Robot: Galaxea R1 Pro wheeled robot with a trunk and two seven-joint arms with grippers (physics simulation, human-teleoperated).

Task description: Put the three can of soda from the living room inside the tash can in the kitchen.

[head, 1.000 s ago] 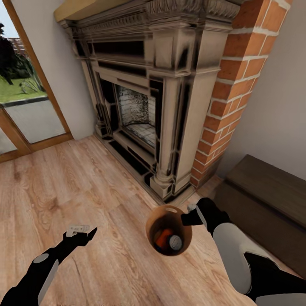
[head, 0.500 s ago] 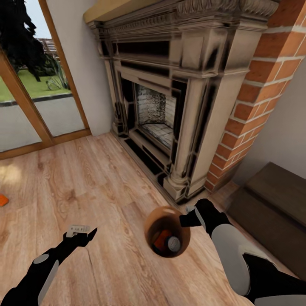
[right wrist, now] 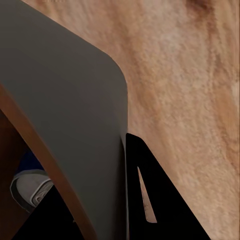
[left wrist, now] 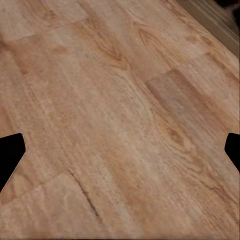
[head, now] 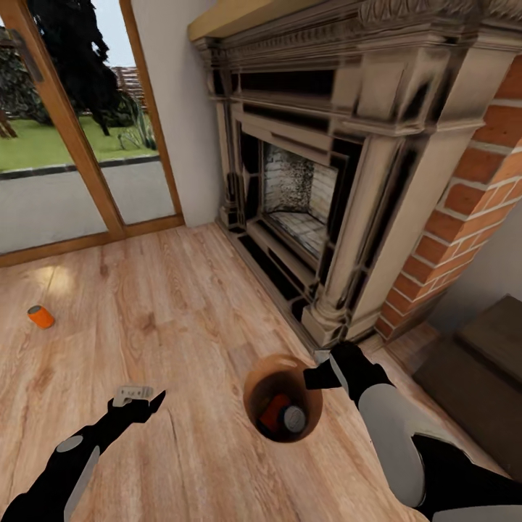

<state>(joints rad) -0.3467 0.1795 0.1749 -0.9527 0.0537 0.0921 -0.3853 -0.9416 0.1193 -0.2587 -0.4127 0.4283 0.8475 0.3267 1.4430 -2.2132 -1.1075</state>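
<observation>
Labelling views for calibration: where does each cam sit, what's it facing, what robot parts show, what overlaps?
Head: on the head, looking forward and down at floor, fireplace, glass doors, orange can; both arms show, right pincer on the bin, left pincer over the floor.
Left wrist: on left arm, facing bare floor; dark fingertips at both edges.
Right wrist: on right arm, facing the bin wall; one dark finger shows.
Shared: head and right wrist both show bin and a silver-topped can inside.

A dark gripper finger (right wrist: 150, 200) presses the brown basket's wall (right wrist: 65, 115) above wood floor (right wrist: 200, 75).
</observation>
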